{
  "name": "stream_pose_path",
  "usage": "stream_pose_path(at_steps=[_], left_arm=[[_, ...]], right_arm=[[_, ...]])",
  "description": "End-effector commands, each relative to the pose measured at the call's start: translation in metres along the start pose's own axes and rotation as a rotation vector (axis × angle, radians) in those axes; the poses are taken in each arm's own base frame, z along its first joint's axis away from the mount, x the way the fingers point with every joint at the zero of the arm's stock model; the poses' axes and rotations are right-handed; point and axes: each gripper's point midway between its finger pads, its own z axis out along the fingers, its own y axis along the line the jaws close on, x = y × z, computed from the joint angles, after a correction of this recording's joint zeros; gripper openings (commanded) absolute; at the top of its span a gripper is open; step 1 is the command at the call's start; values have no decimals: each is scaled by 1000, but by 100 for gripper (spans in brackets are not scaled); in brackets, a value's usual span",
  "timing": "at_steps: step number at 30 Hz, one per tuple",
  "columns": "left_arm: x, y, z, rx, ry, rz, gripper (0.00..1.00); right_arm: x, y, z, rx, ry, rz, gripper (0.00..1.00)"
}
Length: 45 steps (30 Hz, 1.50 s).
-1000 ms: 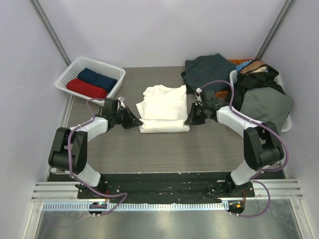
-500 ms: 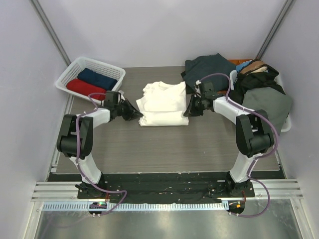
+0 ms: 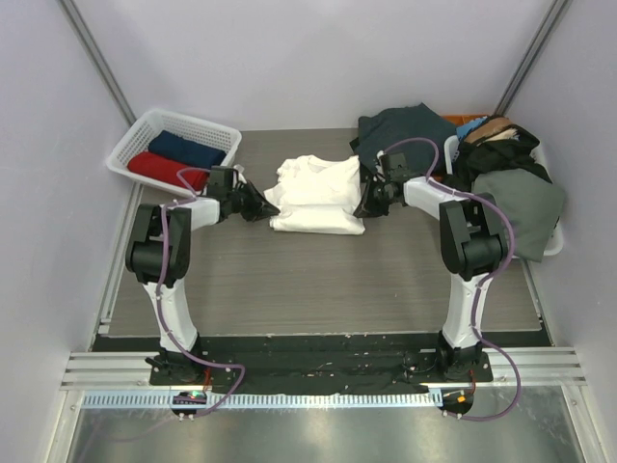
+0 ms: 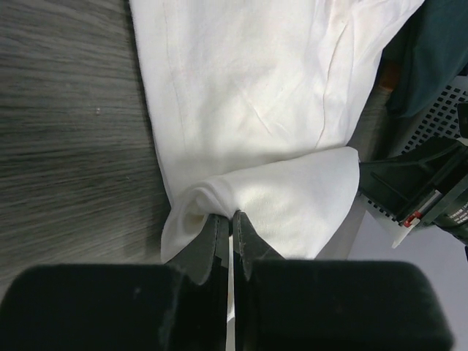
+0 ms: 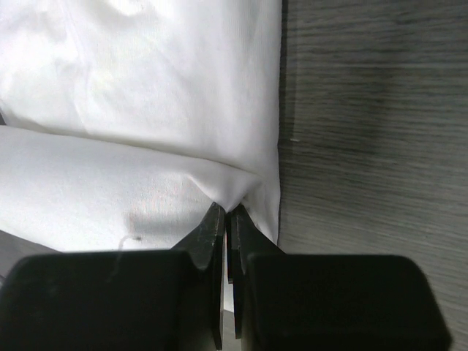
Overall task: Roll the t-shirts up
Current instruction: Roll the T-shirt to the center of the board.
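White plastic lattice basket [image 3: 130, 143], outboard of the left gripper [image 3: 260, 206], holds a rolled red t-shirt [image 3: 166, 172] and a rolled navy t-shirt [image 3: 188, 149]. The left gripper's jaws are closed, pinching the left end of the fold on the cream-white t-shirt [image 3: 318, 188], which lies between both grippers. Right gripper [image 3: 363, 206], jaws closed, pinches the right end. Heap of dark garments [image 3: 506, 193] lies outboard of it.

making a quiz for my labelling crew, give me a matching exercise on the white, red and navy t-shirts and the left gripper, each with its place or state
1 white t-shirt
2 red t-shirt
3 navy t-shirt
4 left gripper

a rolled, far side of the basket
b shut on a fold of white cloth
c part rolled, outside the basket
d rolled, near side of the basket

Pairs: 1-c, 2-d, 3-a, 4-b
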Motion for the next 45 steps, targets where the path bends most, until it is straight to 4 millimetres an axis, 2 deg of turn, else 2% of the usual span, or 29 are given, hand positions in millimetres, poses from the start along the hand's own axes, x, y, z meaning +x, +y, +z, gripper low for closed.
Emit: stream_pose_path(at_steps=[1,5,10,11,13,15,17,18,19,22,23,25,26,27,28,29,31,32,33,35,38,40,42,45], left_arm=[[-5,27,7,-78,-7,-33,0],[1,43,11,-116,1,-39,0],[15,58,6,-157,9,-34,0],[22,62,5,-170,14,-30,0],[25,64,3,-184,9,-17,0],[36,70,1,-198,21,-19,0],[41,65,-2,-197,8,-7,0],[49,72,-5,-208,11,-14,0],[47,65,-9,-195,-14,2,0],[63,70,-16,-211,-2,5,0],[65,66,-20,-202,-7,9,0],[80,72,-27,-212,10,5,0],[81,67,-34,-201,-5,17,0],[88,66,-38,-202,-3,21,0],[101,76,-45,-219,10,15,0],[104,71,-53,-208,-10,33,0],[115,75,-62,-217,-13,40,0],[129,88,-68,-239,3,27,0],[130,83,-73,-222,-10,31,0],[139,88,-80,-224,-4,23,0],[132,79,-88,-206,-50,49,0],[123,67,-96,-195,-87,78,0],[113,54,-103,-191,-111,110,0],[107,46,-112,-203,-130,133,0]], right_arm=[[-28,-2,3,25,-78,-6,4],[-18,-7,11,22,-55,8,4],[-3,-10,2,26,-66,20,3],[8,-13,4,30,-50,24,3],[13,-11,0,27,-52,19,2],[26,-13,0,35,-33,16,2],[37,-16,-4,41,-23,17,2],[42,-16,-5,40,-20,15,2],[45,-16,-7,39,-19,17,1],[58,-18,-16,39,-11,13,1],[68,-23,-18,47,5,17,1],[73,-20,-28,37,-2,10,1],[86,-26,-31,47,17,17,1],[88,-23,-40,34,3,11,1],[93,-21,-45,24,3,7,1],[108,-28,-47,33,27,14,1],[124,-31,-59,28,32,15,1],[131,-31,-62,25,37,15,1],[135,-32,-66,23,37,16,1],[142,-33,-75,18,33,13,1],[137,-27,-84,3,6,3,1],[134,-24,-89,1,5,-2,1],[123,-15,-99,-12,-29,-16,1],[116,-10,-106,-14,-51,-24,1]])
